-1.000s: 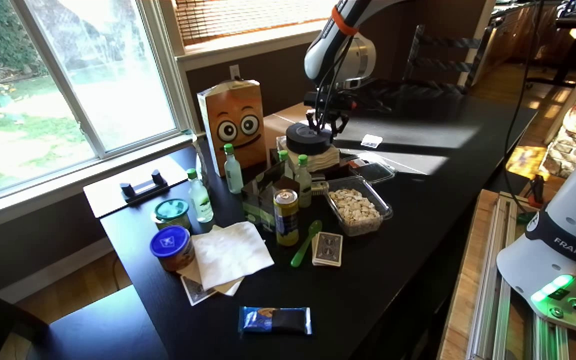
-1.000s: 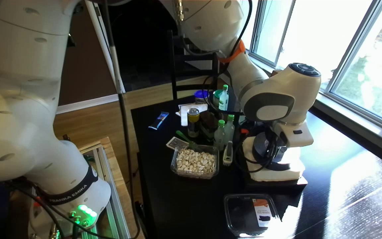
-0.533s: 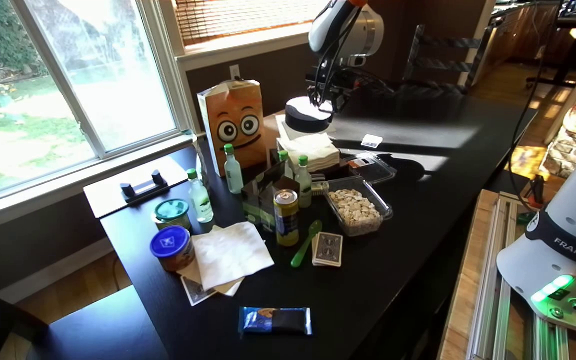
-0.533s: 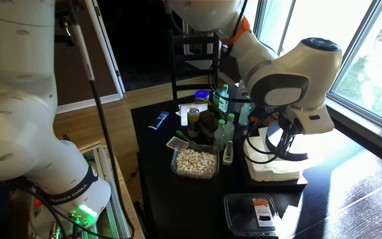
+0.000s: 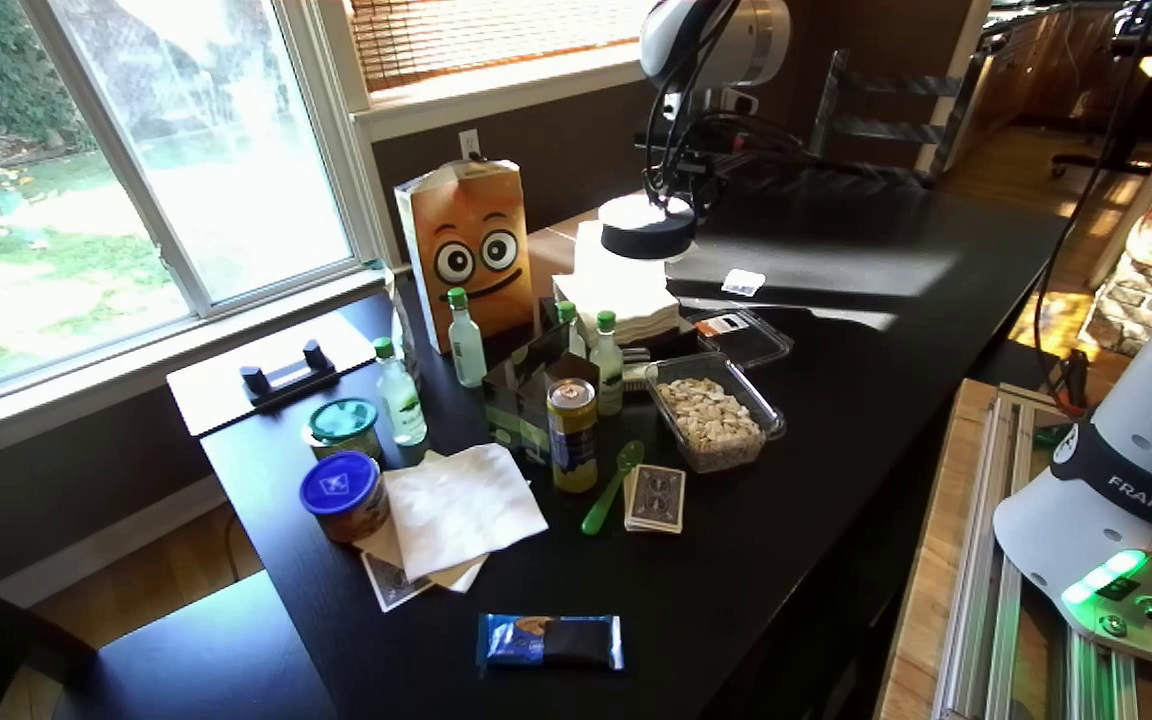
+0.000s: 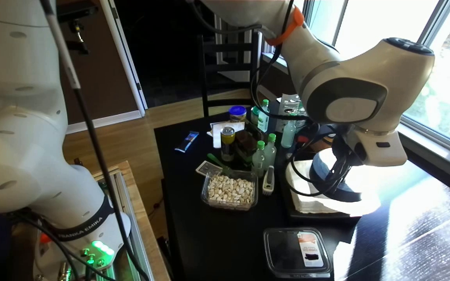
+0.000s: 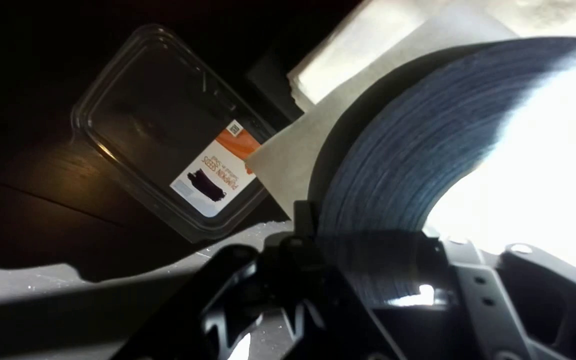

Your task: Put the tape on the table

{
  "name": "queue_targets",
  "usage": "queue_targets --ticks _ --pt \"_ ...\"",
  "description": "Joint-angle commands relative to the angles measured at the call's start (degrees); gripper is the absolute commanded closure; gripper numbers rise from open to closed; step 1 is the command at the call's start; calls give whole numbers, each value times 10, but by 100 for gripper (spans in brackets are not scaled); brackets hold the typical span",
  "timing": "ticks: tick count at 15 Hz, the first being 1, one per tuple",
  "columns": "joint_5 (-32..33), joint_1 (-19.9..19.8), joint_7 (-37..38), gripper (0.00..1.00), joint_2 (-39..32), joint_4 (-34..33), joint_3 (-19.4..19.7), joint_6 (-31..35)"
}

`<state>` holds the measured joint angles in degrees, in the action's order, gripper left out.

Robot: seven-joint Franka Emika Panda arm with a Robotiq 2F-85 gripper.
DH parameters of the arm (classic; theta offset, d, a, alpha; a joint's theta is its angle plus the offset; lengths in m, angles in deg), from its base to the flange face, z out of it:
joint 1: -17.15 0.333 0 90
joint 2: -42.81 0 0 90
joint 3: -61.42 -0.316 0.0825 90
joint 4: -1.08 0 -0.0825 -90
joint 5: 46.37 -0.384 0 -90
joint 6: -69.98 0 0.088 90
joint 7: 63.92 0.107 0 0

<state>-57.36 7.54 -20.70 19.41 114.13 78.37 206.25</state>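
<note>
Tape (image 5: 641, 243), pinched at one side by the gripper (image 7: 367, 227), has risen off the napkins (image 5: 626, 312) (one sheet (image 7: 290, 165) seems stuck underneath), so setting it on the table (image 5: 836, 375) likely comes next.

The tape (image 5: 648, 240) is in the pincer (image 7: 368, 227), above the napkins (image 5: 641, 312); in an exterior view the box (image 5: 476, 235) stands to their left, the lid (image 5: 741, 335) to their right. On the surface (image 5: 816, 420), in front of the lid, the seeds (image 5: 706, 408) are in a dish (image 5: 728, 456), and the spoon (image 5: 612, 488) lies between the can (image 5: 573, 445) and the cards (image 5: 656, 498). The bar (image 5: 551, 641) is at the front, and behind it, to the left, a tub (image 5: 344, 498) stands beside a loose napkin (image 5: 466, 508).
</note>
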Motion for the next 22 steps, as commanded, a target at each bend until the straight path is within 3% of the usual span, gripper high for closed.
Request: queue_targets --ticks 1,7,8,9,11,12,17,22 --pt "-13 -2 9 80 27 -3 -12 -29" --pt "-44 -12 100 80 19 -21 5 16" --pt "-28 -11 72 80 6 -10 -6 7" --pt "-27 -14 75 55 5 -11 -4 8" --pt "-27 -15 73 55 -1 -8 -5 7" --pt "-48 -14 103 80 -19 -27 -10 -3" --pt "-93 -40 210 80 -120 -141 -9 16" --pt "-92 -73 316 80 -219 -262 6 30"
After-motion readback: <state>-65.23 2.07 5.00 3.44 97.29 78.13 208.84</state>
